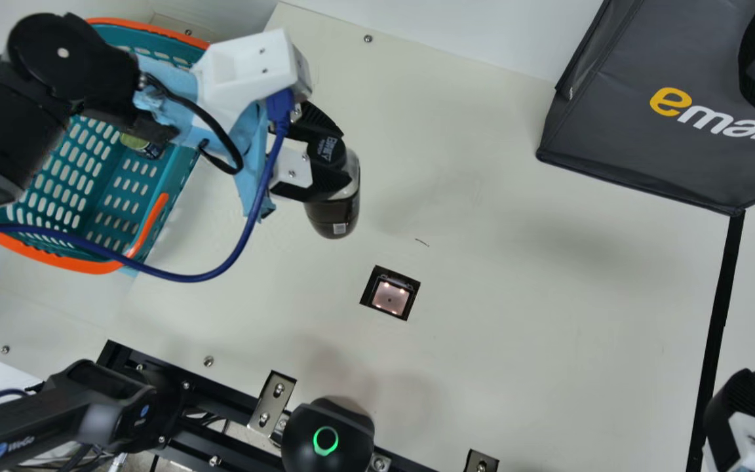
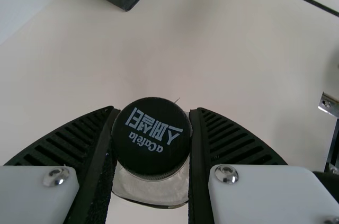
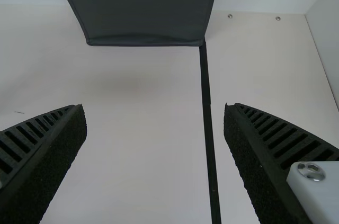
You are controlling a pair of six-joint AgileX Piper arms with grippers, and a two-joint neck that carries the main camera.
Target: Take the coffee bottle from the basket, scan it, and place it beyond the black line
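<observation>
Main view, nearest edge: one black metal rail [image 1: 246, 429] carries two silver metal brackets [image 1: 272, 401], and beside it sits one rounded black unit [image 1: 312, 436] with a lit green ring. At the near right is the right gripper [image 1: 741, 413]; in the right wrist view its [image 3: 154, 107] two black ribbed fingers stand apart, holding nothing. Farther in, one small square panel [image 1: 390, 296], black-edged with a lit pinkish face, is set in the cream table [image 1: 548, 314]. Beyond the panel is the left gripper [image 1: 338, 152], its two fingers clamped on the one coffee bottle [image 1: 339, 219], dark-bodied and black-capped. The left wrist view shows the round cap [image 2: 152, 136] with white lettering directly between those fingers, one pressing each side, and the bottle's shoulder just below it. The bottle's base does not touch the table. The bottle is between the basket and the line, nearer the basket. That one teal plastic basket [image 1: 92, 170], slotted and orange-rimmed, has one small yellow-green and dark item [image 1: 141, 145] visible inside. One straight black line [image 1: 718, 308] runs along the table away from the robot, up to a corner of one large dark grey bag [image 1: 620, 137] with a black strap, standing farthest off.
</observation>
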